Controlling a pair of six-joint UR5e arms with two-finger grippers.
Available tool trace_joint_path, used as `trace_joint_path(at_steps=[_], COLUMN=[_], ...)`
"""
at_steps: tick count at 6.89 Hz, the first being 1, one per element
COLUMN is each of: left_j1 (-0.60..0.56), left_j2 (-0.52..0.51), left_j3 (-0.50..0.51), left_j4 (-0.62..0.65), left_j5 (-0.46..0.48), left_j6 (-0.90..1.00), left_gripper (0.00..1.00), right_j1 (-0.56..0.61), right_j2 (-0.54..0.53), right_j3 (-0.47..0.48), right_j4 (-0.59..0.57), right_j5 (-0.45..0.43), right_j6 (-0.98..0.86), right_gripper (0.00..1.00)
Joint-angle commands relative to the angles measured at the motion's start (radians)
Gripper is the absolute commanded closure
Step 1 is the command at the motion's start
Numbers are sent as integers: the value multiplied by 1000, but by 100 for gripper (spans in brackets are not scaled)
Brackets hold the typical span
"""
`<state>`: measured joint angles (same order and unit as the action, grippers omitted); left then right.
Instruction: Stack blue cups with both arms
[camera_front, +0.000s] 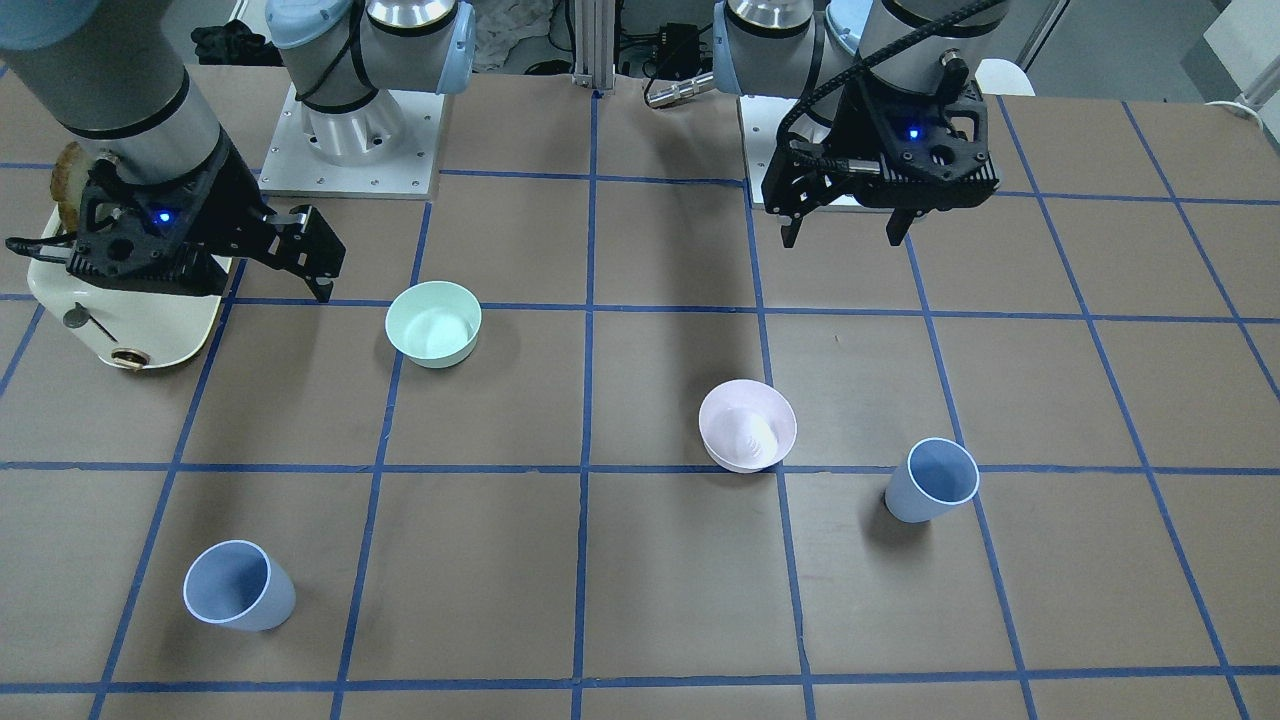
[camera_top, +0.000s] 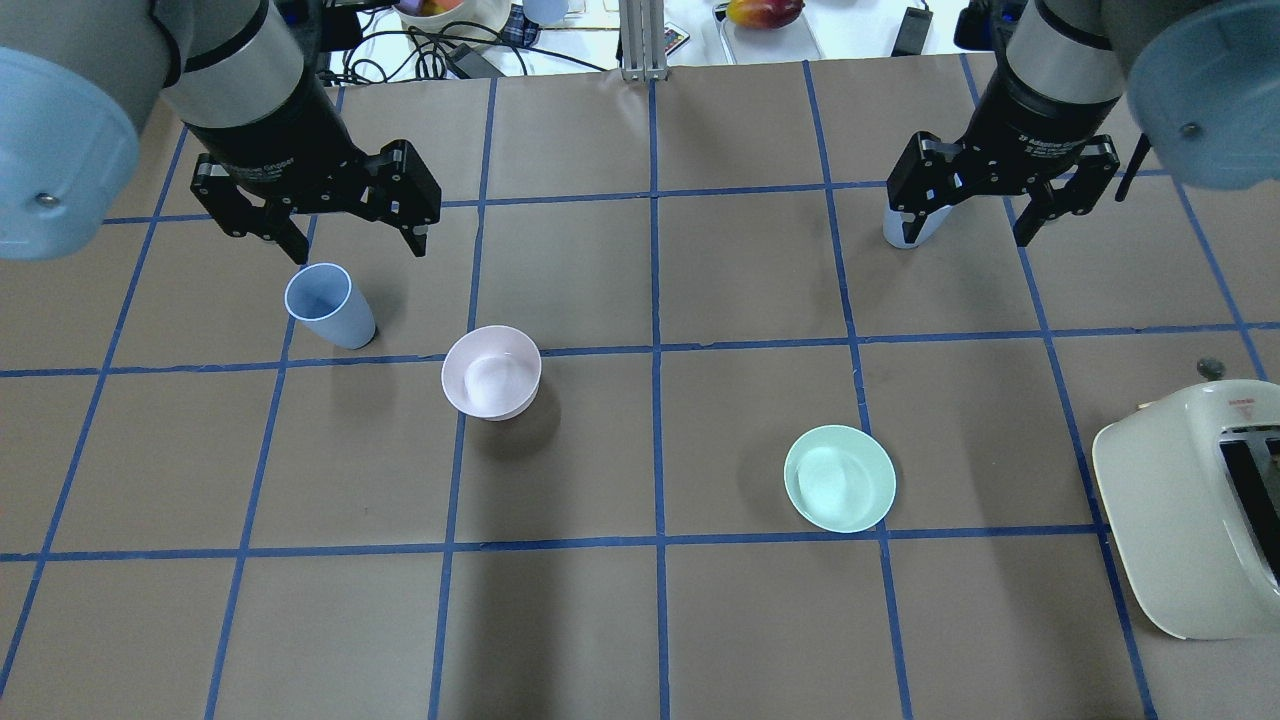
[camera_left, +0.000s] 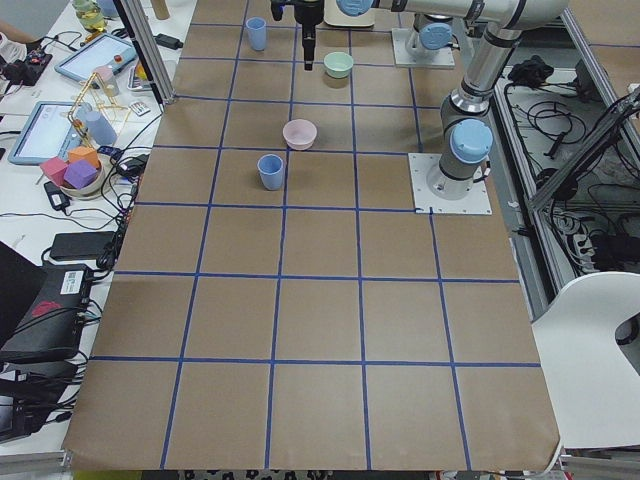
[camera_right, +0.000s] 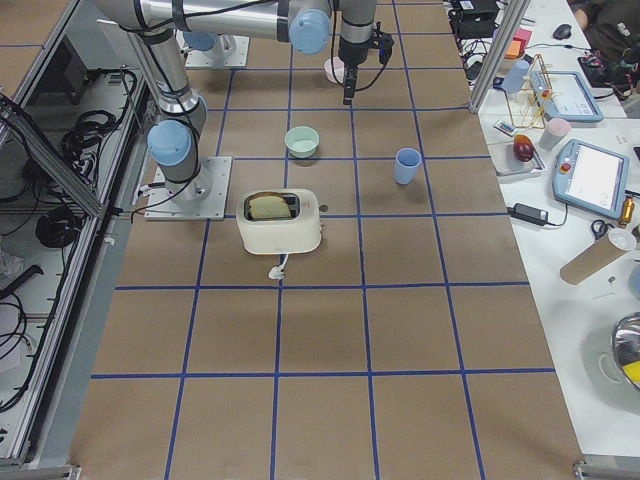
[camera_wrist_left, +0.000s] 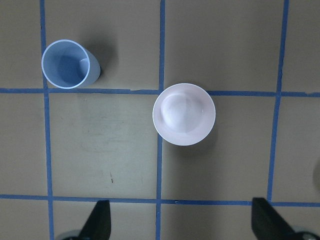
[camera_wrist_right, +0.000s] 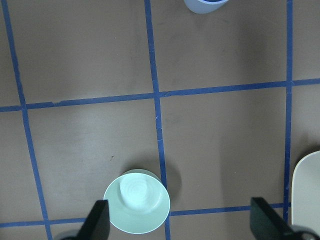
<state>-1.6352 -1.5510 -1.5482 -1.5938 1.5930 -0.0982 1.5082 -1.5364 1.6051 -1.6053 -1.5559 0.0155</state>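
From overhead, the pink bowl (camera_top: 491, 372) sits on the brown table (camera_top: 700, 630). The left cup (camera_top: 325, 305) stands upright near it, on the robot's left and a little farther out, not touching it. The right cup (camera_top: 908, 230) stands well apart from the pink bowl, far over on the robot's right, partly hidden behind a finger of the right gripper (camera_top: 965, 236). A green bowl (camera_top: 840, 478) lies between the pink bowl and a cream toaster (camera_top: 1180, 520). The left gripper (camera_top: 358, 250) hangs above the table, fingers spread, holding nothing; the right gripper is spread and empty too. The front view shows both cups, the left cup (camera_front: 932, 480) near the pink bowl (camera_front: 747, 425) and the right cup (camera_front: 238, 585) well apart from it, each alone on the table with the grippers raised above it. In the left end view the left cup (camera_left: 270, 171) stands just in front of the pink bowl (camera_left: 299, 133). In the right end view the right cup (camera_right: 407, 165) stands well this side of the pink bowl. The left wrist camera looks down between wide-apart fingers (camera_wrist_left: 97, 222) at the pink bowl, the left cup (camera_wrist_left: 69, 65) apart from it. The right wrist camera shows equally wide fingers (camera_wrist_right: 97, 222) over the green bowl, the right cup (camera_wrist_right: 205, 5) cut by the top edge.
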Motion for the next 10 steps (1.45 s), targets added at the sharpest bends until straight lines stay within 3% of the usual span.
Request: trace_joint_path(at_steps=[1,3,5,7,8,9,10], left_j1=[0,9,79,213,216,219,218], left_j2=[0,22,-70,-226,-285,-335,-359], left_j3=[0,-10,-38,-122,-165,-179,-174], left_j4=[0,0,17,240,399,438,443], left_j5=[-2,-1,5,8,12,54,70], left_j6=[0,17,172,276,285,278,262], left_gripper=[0,0,0,0,0,0,14], right_j1=[0,0,0,0,-12,-35,-78], right_j2=[1,2,4,22,47,68,100], right_j3=[1,1,2,4,-7,-10,-13], right_j4=[1,1,1,-19,-45,-83,-100], right_j5=[7,8,8,10,8,7,13], right_j6=[0,0,0,-3,-11,-20,-20], right_gripper=[0,0,0,0,0,0,0])
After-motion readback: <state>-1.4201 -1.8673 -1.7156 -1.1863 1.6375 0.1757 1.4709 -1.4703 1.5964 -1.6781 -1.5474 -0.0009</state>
